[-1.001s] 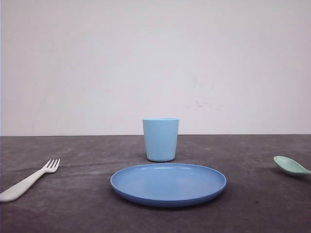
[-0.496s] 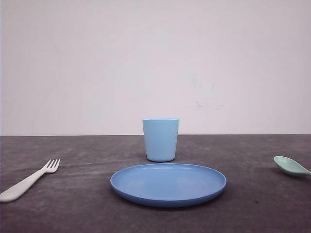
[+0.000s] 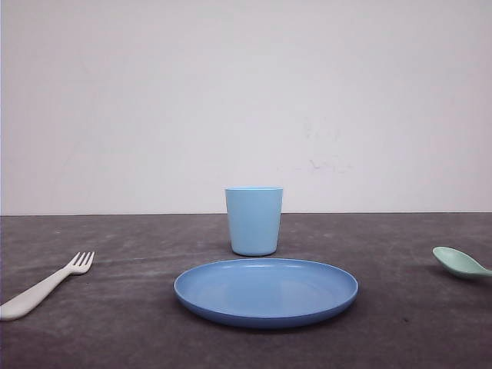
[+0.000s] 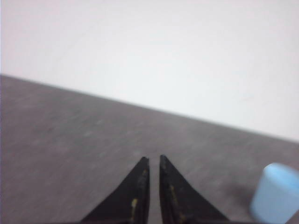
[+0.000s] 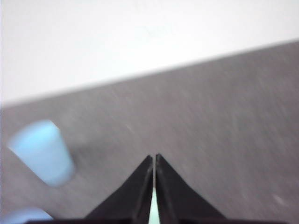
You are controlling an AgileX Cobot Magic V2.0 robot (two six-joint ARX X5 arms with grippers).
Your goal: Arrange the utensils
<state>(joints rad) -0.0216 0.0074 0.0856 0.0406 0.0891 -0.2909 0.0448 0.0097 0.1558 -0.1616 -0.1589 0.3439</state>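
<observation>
Blue plate (image 3: 265, 292) nearest on dark surface (image 3: 123, 338), white fork (image 3: 42, 287) at left edge, mint-green spoon (image 3: 460, 263) at right edge, blue cup (image 3: 254, 221) upright just behind plate, left gripper (image 4: 150, 161) and right gripper (image 5: 154, 157) both closed, empty, held about level well above surface.

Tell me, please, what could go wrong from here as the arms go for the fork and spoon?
1. The small white plastic fork and mint-green plastic spoon lie flat on the dark table, so a claw may scrape it or slip off.
2. Both sit at the front view's edges, partly cut off, making aim harder.
3. The left claw and right claw are shut and must open first.
</observation>
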